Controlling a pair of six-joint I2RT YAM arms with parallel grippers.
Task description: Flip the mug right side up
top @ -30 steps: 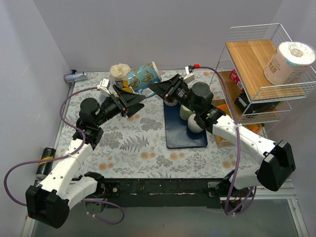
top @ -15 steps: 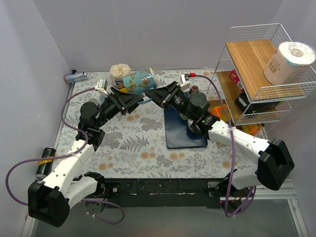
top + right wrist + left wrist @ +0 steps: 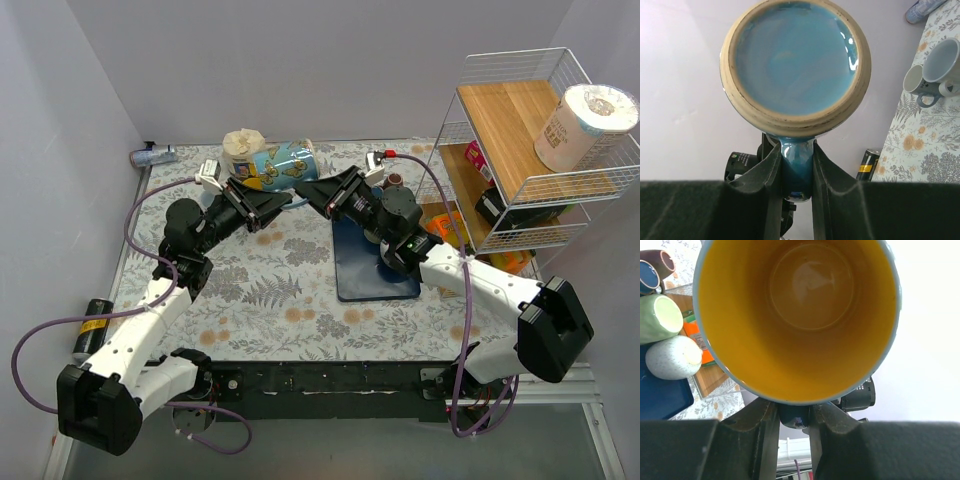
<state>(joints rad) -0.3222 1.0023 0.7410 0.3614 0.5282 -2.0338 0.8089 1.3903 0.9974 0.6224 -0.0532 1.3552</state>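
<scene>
The mug (image 3: 282, 163) hangs on its side in the upper middle of the overhead view, clear of the worktop (image 3: 270, 290). The left tool (image 3: 794, 412) and right tool (image 3: 797, 150) both clamp its handle (image 3: 796, 172). Tipping it upright and setting it down are not yet done.

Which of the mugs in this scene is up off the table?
The blue butterfly mug, yellow inside: the left gripper and the right gripper hold its handle in the air. The green mug and the speckled mug lie on the blue tray.
</scene>
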